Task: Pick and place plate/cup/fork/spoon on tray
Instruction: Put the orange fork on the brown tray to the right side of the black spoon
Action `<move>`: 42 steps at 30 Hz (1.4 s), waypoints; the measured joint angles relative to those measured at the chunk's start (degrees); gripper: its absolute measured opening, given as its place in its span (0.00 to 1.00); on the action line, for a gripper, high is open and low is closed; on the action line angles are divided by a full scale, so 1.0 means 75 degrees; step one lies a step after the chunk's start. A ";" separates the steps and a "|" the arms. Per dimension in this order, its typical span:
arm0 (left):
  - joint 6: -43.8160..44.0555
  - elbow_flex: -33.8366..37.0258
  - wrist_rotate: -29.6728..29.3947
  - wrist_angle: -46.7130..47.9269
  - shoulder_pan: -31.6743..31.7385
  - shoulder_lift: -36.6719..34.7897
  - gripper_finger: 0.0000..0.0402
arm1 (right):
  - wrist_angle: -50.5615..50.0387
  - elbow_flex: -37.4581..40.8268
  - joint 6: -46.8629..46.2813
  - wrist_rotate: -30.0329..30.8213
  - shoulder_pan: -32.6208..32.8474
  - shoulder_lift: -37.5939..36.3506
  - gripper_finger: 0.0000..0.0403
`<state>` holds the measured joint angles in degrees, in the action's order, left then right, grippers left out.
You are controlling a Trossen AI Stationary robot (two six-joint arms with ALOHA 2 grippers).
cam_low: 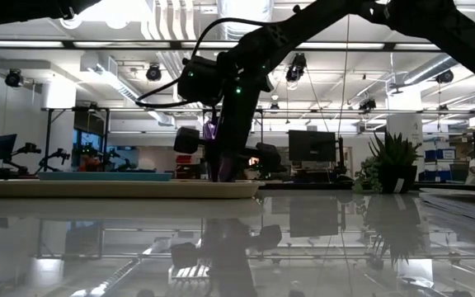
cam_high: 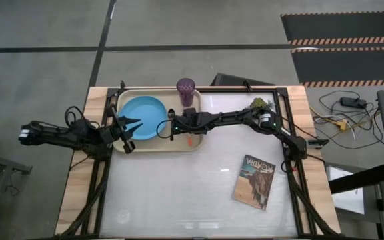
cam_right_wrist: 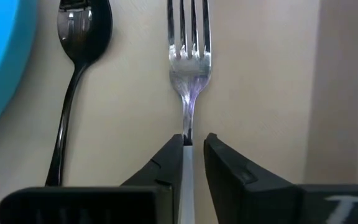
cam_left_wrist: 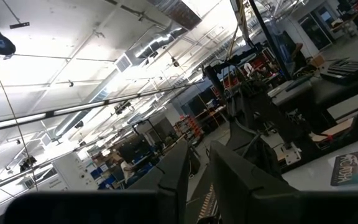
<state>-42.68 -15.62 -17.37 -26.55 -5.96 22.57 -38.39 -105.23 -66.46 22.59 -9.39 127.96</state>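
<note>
The cream tray lies at the table's far left. The light-blue plate rests flat in its left half. The dark spoon lies on the tray floor between the plate and the fork. The fork's orange handle end points toward the near edge. The purple cup stands upright at the tray's far right corner; whether it is inside the rim I cannot tell. My right gripper is low over the tray, slightly open around the fork. My left gripper is open and empty by the plate's left edge. The fork's handle, just behind its thin neck, is between the two parted fingers of my right gripper. The fingers slant down from the table's right and near side and lie along the fork. The fork lies flat, tines toward the far edge, on or just above the tray floor.
A book with a picture cover lies on the table at the right. A small green potted plant stands at the far right beside my right arm. The table's middle and near part is bare glossy white.
</note>
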 joint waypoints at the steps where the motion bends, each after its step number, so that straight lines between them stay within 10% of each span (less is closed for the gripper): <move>1: 0.0000 0.0000 0.0000 0.0000 0.0000 0.0000 0.12 | 0.0000 0.0000 0.0000 0.0002 0.0000 0.0000 0.14; 19: -0.0003 0.0003 0.0000 -0.0001 -0.0001 0.0009 0.12 | -0.0471 -0.0029 0.0890 -0.0065 0.0000 -0.0573 0.14; 28: -0.0003 0.0003 0.0000 0.0002 -0.0001 0.0026 0.12 | -0.0306 -0.0030 0.5151 -0.0125 -0.0038 -0.0746 0.07; 42: -0.0025 0.0006 0.0000 0.0000 -0.0001 0.0023 0.12 | 0.1105 0.0075 0.9624 -0.2817 -0.0826 -0.0711 0.02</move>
<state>-42.87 -15.57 -17.37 -26.55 -5.96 22.74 -30.10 -104.67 5.72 1.46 -15.59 122.63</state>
